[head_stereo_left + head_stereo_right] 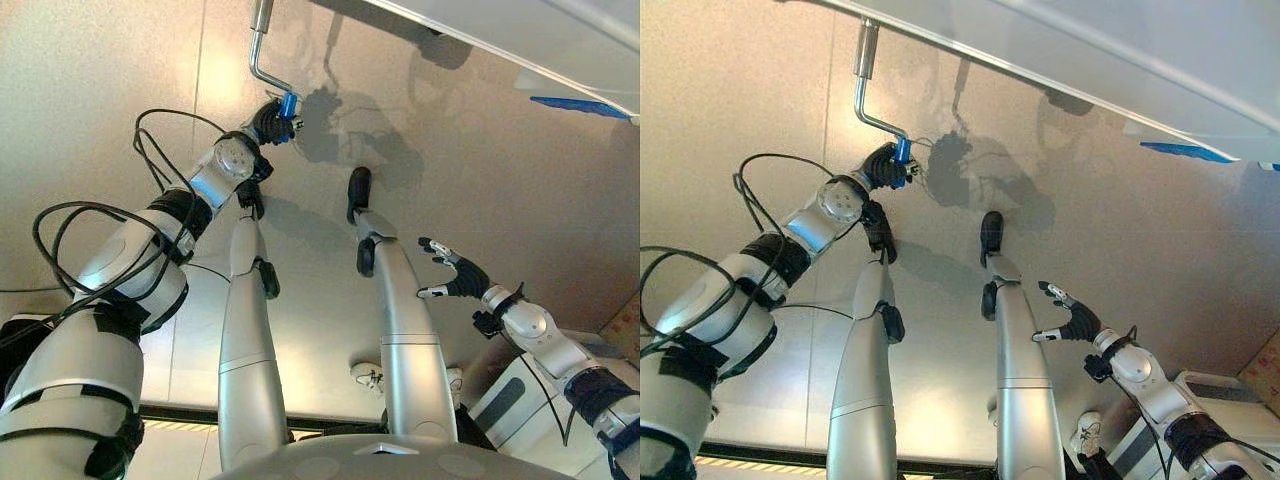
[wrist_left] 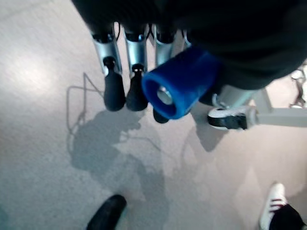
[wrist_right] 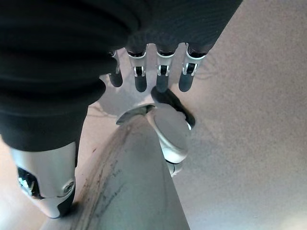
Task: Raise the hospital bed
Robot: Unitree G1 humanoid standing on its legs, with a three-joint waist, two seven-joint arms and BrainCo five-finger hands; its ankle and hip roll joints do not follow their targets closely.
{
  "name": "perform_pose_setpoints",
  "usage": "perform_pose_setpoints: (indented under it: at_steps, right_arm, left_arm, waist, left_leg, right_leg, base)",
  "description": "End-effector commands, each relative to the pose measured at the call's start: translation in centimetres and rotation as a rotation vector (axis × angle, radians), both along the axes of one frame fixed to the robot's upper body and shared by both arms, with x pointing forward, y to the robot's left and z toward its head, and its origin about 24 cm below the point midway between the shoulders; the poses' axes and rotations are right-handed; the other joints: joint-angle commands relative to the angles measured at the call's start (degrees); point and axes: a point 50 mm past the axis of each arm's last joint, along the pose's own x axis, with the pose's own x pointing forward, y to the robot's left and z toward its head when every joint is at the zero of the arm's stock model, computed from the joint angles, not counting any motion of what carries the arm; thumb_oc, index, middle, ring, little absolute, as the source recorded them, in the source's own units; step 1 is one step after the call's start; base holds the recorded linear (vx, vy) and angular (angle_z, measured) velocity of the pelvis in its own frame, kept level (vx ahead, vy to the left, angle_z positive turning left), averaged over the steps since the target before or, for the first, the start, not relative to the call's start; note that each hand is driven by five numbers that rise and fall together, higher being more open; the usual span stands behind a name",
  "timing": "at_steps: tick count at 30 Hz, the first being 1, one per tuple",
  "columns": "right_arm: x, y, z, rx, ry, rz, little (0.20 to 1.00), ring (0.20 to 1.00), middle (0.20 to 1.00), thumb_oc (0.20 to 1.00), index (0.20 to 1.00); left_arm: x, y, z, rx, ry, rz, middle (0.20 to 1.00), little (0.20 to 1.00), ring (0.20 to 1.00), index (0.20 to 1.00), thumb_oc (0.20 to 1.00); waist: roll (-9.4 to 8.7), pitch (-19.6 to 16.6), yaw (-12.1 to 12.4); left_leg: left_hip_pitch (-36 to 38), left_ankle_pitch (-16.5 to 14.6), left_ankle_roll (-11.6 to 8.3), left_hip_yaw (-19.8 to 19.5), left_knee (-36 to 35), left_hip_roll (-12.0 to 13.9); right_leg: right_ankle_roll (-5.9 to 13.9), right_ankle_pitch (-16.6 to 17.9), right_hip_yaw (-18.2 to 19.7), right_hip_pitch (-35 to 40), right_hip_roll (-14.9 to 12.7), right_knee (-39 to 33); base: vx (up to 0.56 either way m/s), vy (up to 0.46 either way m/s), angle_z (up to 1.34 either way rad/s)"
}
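One hand hangs idle nearest me: the right hand [image 1: 455,274], low beside the robot, fingers loosely spread and holding nothing. Farther out, the left hand [image 1: 270,122] is curled round the blue plastic grip [image 2: 178,89] of the bent silver metal crank [image 1: 262,50], seemingly placed to wind it. The crank runs up under the white hospital bed frame [image 1: 1060,60]. Speckled beige floor [image 1: 90,110] lies all round.

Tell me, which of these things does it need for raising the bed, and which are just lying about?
For the job:
- bent silver metal crank with blue plastic grip
- left hand, curled round that grip
- white hospital bed frame

Just about:
- right hand, idle, fingers spread
- person's white shoe
- bed's castor wheel
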Motion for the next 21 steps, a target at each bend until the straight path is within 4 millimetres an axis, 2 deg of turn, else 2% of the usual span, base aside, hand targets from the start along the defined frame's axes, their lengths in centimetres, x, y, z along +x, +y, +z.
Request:
perform_pose_setpoints:
  at_steps: [1, 10, 17, 21]
  right_arm:
    - [-2.1, 0.1, -1.9, -0.045, 0.102, 0.046, 1.000, 1.000, 1.000, 1.000, 1.000]
    - [-2.7, -0.6, -1.8, -0.050, 0.103, 0.032, 1.000, 1.000, 1.000, 1.000, 1.000]
    - [-3.4, -1.4, -1.6, -0.051, 0.107, 0.015, 1.000, 1.000, 1.000, 1.000, 1.000]
    - [-3.7, -1.7, -1.5, -0.053, 0.107, 0.008, 1.000, 1.000, 1.000, 1.000, 1.000]
  left_arm:
    - [-1.4, -4.4, 7.2, -0.084, -0.233, -0.253, 0.200, 0.200, 0.200, 0.200, 0.200]
    - [-3.5, -2.0, 7.4, -0.049, -0.216, -0.335, 0.200, 0.200, 0.200, 0.200, 0.200]
    - [-6.3, 0.2, 8.4, -0.038, -0.213, -0.416, 0.200, 0.200, 0.200, 0.200, 0.200]
    - [-7.2, 1.3, 8.4, -0.040, -0.195, -0.424, 0.200, 0.200, 0.200, 0.200, 0.200]
  waist:
    - [1.82, -1.10, 0.63]
    - [2.08, -1.27, 1.24]
    - [2.27, -1.46, 1.68]
    - [2.29, -1.58, 1.87]
  left_leg:
    - [1.15, -14.43, 2.38, -0.63, 12.61, 0.03]
    - [1.18, -14.18, 2.19, -0.62, 12.58, -0.07]
    - [0.78, -14.09, 2.13, -0.83, 12.80, -0.14]
    - [0.76, -14.11, 2.06, -0.86, 12.93, -0.07]
  right_leg:
    - [5.04, 10.36, 2.21, 4.45, 2.84, -14.19]
    - [5.09, 10.52, 1.86, 4.73, 2.46, -14.33]
    - [5.06, 10.60, 1.72, 4.46, 2.45, -14.37]
    - [5.08, 10.57, 1.63, 4.47, 2.37, -14.29]
  base:
    - [0.00, 0.000, 0.00]
    - [0.00, 0.000, 0.00]
    - [0.00, 0.000, 0.00]
    - [0.00, 0.000, 0.00]
